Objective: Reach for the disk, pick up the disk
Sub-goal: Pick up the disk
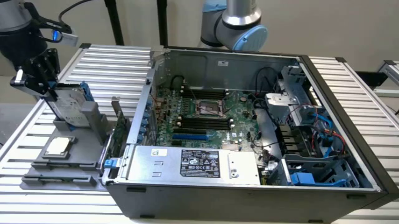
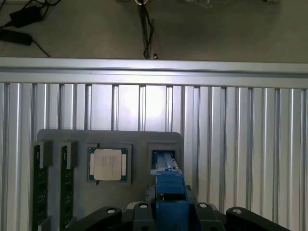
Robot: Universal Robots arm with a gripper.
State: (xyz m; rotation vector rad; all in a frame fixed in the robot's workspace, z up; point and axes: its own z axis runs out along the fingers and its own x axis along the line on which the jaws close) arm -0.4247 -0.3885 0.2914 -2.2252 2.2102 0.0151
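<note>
**Hand closed on disk, upper left of exterior frame**

The disk [image 1: 70,105] stands on edge in the grey tray [image 1: 81,154] on the desk [image 1: 349,79]. The hand [image 1: 48,93] pinches its blue-railed upper end. Judged rigid, fairly heavy and shock-sensitive, so hold it by the rails and not the label face.

You have open air above the tool [image 1: 48,91], which clasps the upright disk [image 1: 64,102] in the grey holder [image 1: 78,156]. On the exterior view's right, the open computer case [image 1: 148,88] and an upright card [image 1: 119,125] stand close by. The chip [image 1: 57,146] lies low beside the disk; flat worktop [image 1: 22,130] spreads on the exterior view's left.
</note>
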